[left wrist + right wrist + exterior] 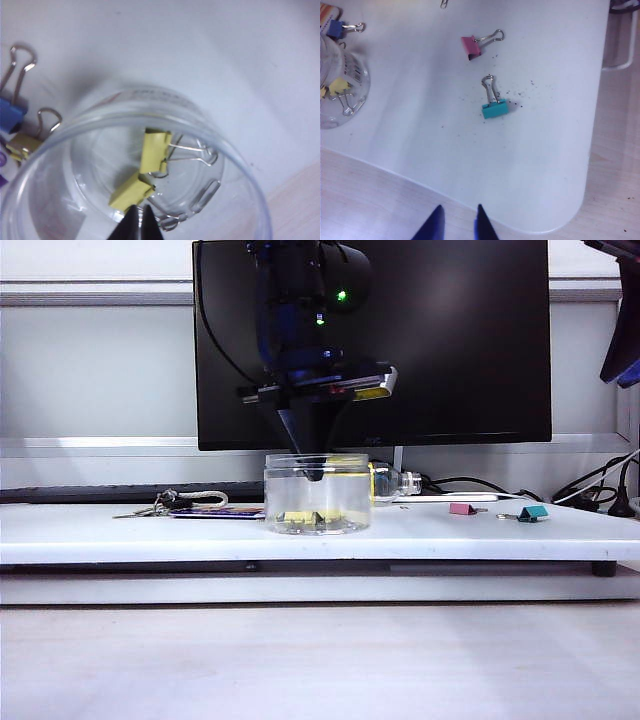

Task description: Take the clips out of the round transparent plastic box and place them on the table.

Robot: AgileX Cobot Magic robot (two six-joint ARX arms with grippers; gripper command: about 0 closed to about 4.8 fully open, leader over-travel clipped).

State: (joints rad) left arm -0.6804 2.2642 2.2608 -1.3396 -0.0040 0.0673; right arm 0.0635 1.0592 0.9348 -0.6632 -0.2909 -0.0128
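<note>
So from my remote seat: the left hand (138, 220) is poked straight down into the round transparent plastic box (317, 494), which stands on the white tabletop (130, 532) in front of the black monitor (450, 340). In the left wrist view its dark fingertips are pinched together well above one yellow clip (131, 191) on the box floor. They're not touching it and they haven't got a bite on it, the tips sit up near the box rim. A second yellow clip (154, 151) lies just beside the first, wire handles pointing away, and a plain paper clip (207, 192) is in there too.

Outside the box, just beside its wall, there's a blue clip (9, 114) and another yellowish clip (22, 145). The pink clip (470, 46) is already out on the tabletop, well to the right of the box, with a teal clip (494, 108) near it. A clear bottle with a yellow label (385, 481) lies behind the box, and a bunch of keys (160, 506) sits to its left.

The right hand (457, 222) hangs above the near right corner of the tabletop, fingers a little apart, holding nothing.
</note>
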